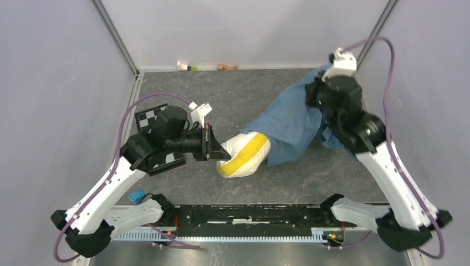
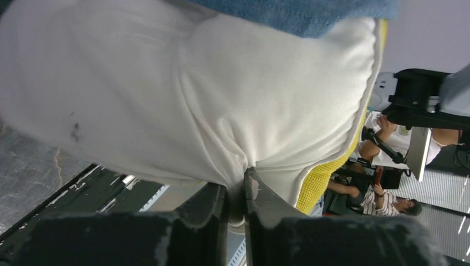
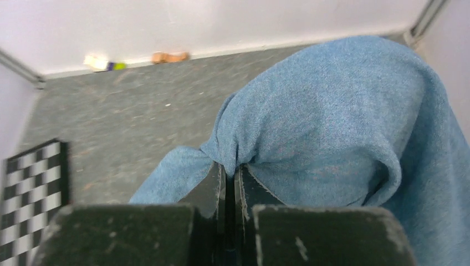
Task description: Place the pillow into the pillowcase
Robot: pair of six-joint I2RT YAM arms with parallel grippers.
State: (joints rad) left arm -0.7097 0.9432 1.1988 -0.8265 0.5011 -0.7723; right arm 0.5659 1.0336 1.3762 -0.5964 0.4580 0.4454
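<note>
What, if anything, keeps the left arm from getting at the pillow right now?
Nothing, it seems, so likely yes: the left gripper is pinched on a fold of the pillow, whose bare end sticks out of the pillowcase toward that arm.

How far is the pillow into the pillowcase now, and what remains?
Done: one end of the pillow is inside the pillowcase. In hand: the left gripper pinches the pillow's bare end; the right gripper pinches the pillowcase cloth. Left: the yellow-banded end sticks out and must go in.

Robotics lab test cell: white enclosure walls [image 1: 244,30], metal frame posts [image 1: 115,36], calibration checkerboard [image 1: 148,117], grey mat [image 1: 233,100], mounting rail [image 1: 249,213].
</note>
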